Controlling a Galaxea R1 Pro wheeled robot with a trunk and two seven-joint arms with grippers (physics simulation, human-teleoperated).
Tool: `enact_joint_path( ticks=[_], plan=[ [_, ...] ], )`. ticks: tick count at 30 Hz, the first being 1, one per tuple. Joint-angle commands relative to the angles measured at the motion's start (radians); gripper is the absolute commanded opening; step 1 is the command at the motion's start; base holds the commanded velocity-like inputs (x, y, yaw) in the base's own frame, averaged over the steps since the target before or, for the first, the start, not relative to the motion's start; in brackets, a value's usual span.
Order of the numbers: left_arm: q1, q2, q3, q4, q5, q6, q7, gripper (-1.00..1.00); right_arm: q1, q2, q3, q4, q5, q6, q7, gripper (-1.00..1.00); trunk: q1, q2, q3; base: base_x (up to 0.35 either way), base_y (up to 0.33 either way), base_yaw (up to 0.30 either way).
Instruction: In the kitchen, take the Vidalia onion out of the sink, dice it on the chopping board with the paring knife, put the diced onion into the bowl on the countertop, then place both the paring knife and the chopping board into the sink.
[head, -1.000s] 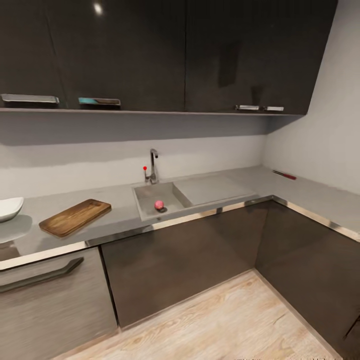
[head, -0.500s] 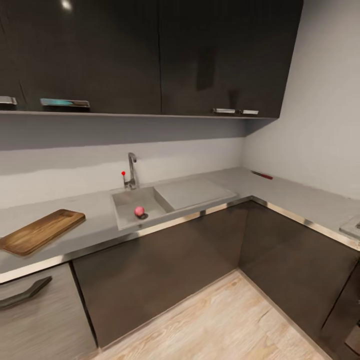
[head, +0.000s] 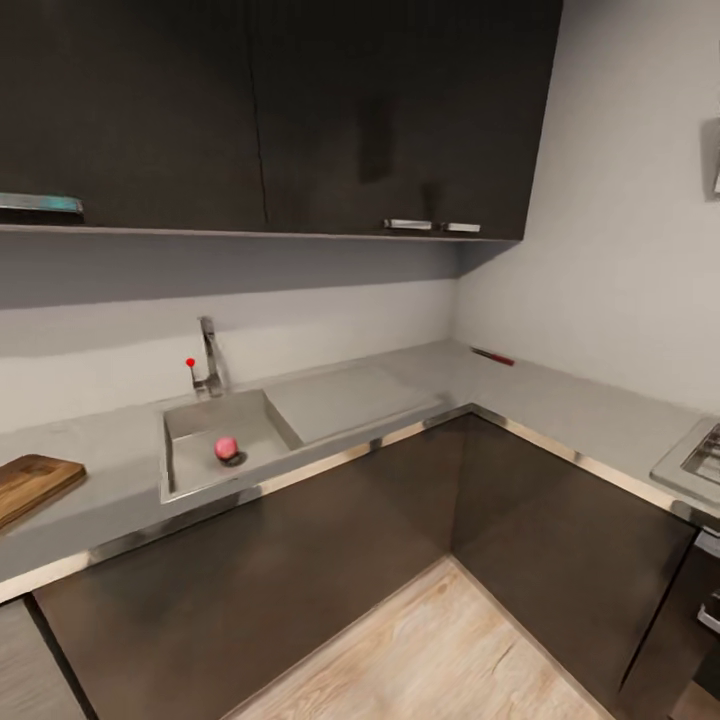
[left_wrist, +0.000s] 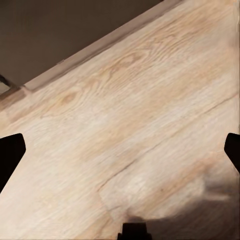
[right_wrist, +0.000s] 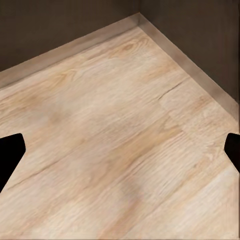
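Observation:
The Vidalia onion (head: 225, 447), a small pinkish-red ball, lies in the sink (head: 185, 470) beside the drain, below the chrome tap (head: 210, 356). The brown chopping board (head: 28, 482) lies on the grey countertop (head: 560, 402), cut off by the head view's left edge. The red-handled paring knife (head: 493, 356) rests far back on the counter's corner run, near the wall. The bowl is out of view. My left gripper (left_wrist: 120, 155) and right gripper (right_wrist: 120, 155) both hang open over the wooden floor with nothing between their fingers.
Dark upper cabinets (head: 300, 110) hang over the counter, and dark base cabinets (head: 330, 540) form an inner corner below it. A hob (head: 695, 455) sits at the counter's right end. Light wood floor (head: 420, 650) spreads in front.
The camera has turned to the right, so the whole scene has slid left. The bowl and most of the board left the view, and the hob came in at the right.

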Motion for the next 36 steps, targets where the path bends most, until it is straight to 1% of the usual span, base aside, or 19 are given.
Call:
enact_joint_path(
  ticks=[1,9,21,26,27,28,29,31,32,34,36],
  plan=[
    [0.000,0.000,0.000,-0.002,0.000,-0.001,0.000,1.00,-0.001,0.000,0.001,0.001,0.001,-0.003,-0.003,1.00,0.001,0.000,-0.001,0.279,-0.221,-0.007],
    [0.000,0.000,-0.001,-0.002,-0.001,-0.001,0.000,1.00,-0.001,0.000,0.001,0.001,0.001,-0.003,-0.003,1.00,0.001,0.000,-0.001,0.263,-0.216,-0.001],
    [0.000,0.000,-0.002,-0.002,-0.002,-0.001,0.000,1.00,-0.001,-0.002,-0.006,-0.013,-0.002,0.001,-0.011,1.00,0.001,0.000,-0.001,0.020,-0.018,0.000],
    [0.000,0.000,-0.002,-0.002,-0.002,-0.001,0.000,1.00,-0.001,0.001,-0.006,-0.157,-0.003,0.022,-0.115,1.00,0.001,0.000,-0.001,0.000,0.000,0.000],
    [0.000,0.000,-0.001,-0.002,-0.002,-0.001,0.000,1.00,-0.001,0.002,-0.006,-0.217,-0.003,0.079,-0.141,1.00,0.001,0.000,-0.001,0.000,0.000,0.000],
    [0.000,0.000,-0.001,-0.002,-0.002,-0.001,0.000,1.00,-0.001,0.002,-0.006,-0.258,-0.003,0.135,-0.151,1.00,0.001,0.000,-0.001,0.000,0.000,0.000],
    [0.000,0.000,-0.001,-0.002,-0.002,-0.001,0.000,1.00,-0.001,0.002,-0.006,-0.280,-0.003,0.168,-0.154,1.00,0.001,0.000,-0.001,0.000,0.000,0.000],
    [0.000,0.000,0.000,-0.002,-0.002,-0.001,0.000,1.00,-0.001,0.003,-0.006,-0.377,-0.003,0.289,-0.161,1.00,0.001,0.000,-0.001,0.000,0.000,0.000],
    [0.000,0.000,0.000,-0.002,-0.002,-0.001,0.000,1.00,-0.001,0.003,-0.005,-0.514,-0.001,0.372,-0.170,1.00,0.001,0.000,-0.001,0.000,0.000,0.000],
    [0.000,0.001,0.000,-0.002,-0.002,-0.001,0.000,1.00,-0.001,0.003,-0.005,-0.578,0.000,0.395,-0.172,1.00,0.001,0.000,-0.001,0.000,0.000,0.000],
    [0.000,0.000,0.000,-0.002,-0.002,-0.001,0.000,1.00,-0.001,0.003,-0.005,-0.639,0.001,0.448,-0.173,1.00,0.001,0.000,-0.001,0.000,0.000,0.000]
  ],
)
